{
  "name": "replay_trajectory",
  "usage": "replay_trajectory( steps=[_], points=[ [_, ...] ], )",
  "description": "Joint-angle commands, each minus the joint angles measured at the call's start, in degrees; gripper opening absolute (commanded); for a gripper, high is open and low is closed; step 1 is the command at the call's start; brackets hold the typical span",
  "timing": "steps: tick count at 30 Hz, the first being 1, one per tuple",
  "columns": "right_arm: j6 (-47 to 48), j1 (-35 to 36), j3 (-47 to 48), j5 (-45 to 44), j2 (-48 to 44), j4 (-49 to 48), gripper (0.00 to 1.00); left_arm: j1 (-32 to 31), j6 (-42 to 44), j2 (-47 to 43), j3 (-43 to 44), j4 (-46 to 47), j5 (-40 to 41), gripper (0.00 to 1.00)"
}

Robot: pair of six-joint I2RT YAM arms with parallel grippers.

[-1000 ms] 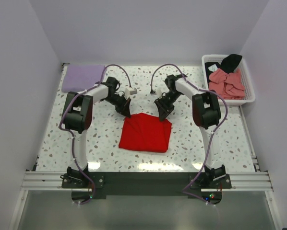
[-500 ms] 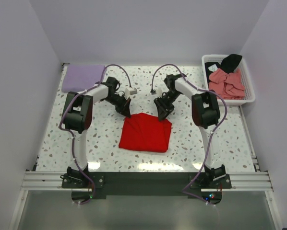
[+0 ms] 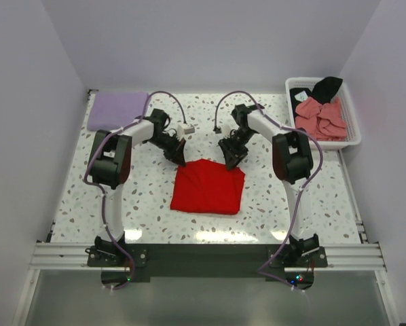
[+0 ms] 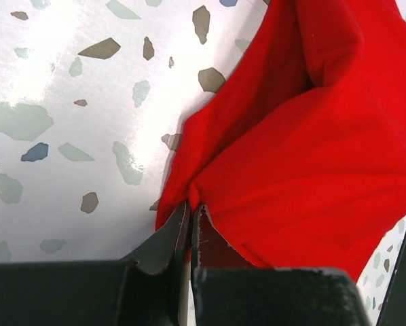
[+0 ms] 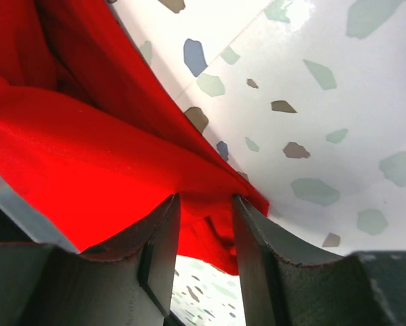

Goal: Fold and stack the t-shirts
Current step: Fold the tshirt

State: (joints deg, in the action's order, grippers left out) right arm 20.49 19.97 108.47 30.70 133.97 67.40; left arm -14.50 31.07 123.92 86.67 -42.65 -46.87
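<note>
While the folded bright red soft-cloth t-shirt (image 3: 208, 187) lies flat on the speckled white terrazzo table (image 3: 142, 197) between the two arms, you have both grippers at its far edge. Your left gripper (image 4: 191, 214) is clamped tight on the far left corner of the cloth. Your right gripper (image 5: 204, 207) sits at the far right corner, fingers parted, red fabric in the gap.

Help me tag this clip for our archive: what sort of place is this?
Probably a lab test cell, not a home: blank walls box in a speckled table, the left arm and right arm stand on a metal rail working a red t-shirt, and a basket holds more clothes.
</note>
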Motion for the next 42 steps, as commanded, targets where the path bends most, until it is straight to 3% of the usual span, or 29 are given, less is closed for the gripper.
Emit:
replay_trajectory(
  steps=[1,9,15,19,35,42],
  points=[
    [0.0,0.1,-1.5,-8.5,-2.5,-5.8,0.42,-0.7,1.4,1.7,0.3,2.4,0.7,0.00],
    [0.3,2.3,-3.8,-12.5,-3.5,-8.5,0.42,-1.1,0.7,1.9,0.4,2.8,0.7,0.00],
    [1.0,2.9,-3.0,-10.2,-3.5,-6.9,0.10,-1.1,0.3,1.9,-0.4,3.5,1.0,0.00],
    [1.0,2.9,-1.5,-9.4,-5.6,-5.6,0.00,-1.1,0.0,1.0,-1.5,4.2,1.2,0.00],
    [0.2,3.1,-5.4,-12.4,-16.3,0.0,0.00,-1.2,-1.5,0.3,-4.0,6.8,4.9,0.00],
    [0.1,2.7,-12.4,-22.9,-21.0,-6.2,0.00,-1.2,-2.7,0.4,-4.2,8.0,6.4,0.00]
  ],
)
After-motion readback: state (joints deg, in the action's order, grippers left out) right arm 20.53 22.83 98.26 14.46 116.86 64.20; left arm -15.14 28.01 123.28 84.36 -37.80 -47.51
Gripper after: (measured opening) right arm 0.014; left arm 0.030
